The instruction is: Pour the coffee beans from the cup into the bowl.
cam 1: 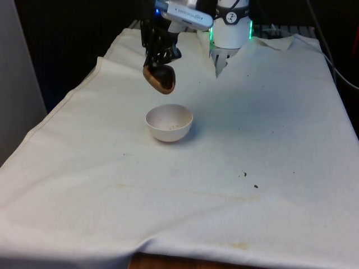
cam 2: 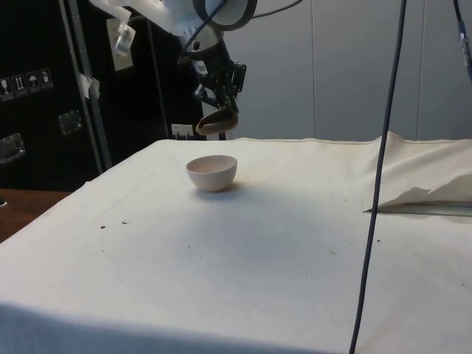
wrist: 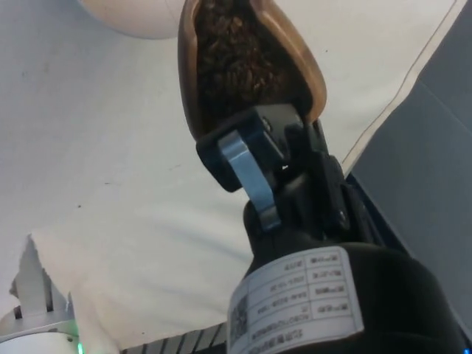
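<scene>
The pincer, pinching a tilted brown cup of coffee beans, hangs just behind the white bowl, where pouring likely calls for further tipping.

A glossy brown wooden-looking cup with a smooth, shiny outside and a thin polished rim holds rough, matt dark brown coffee beans. The round off-white bowl looks like smooth matt ceramic or plastic. A white woven cloth covers the surface, matt, slightly creased and faintly stained, with bare wood at its near edge. The black gripper looks like matt plastic; one of its fingers carries a bright metal strip
</scene>
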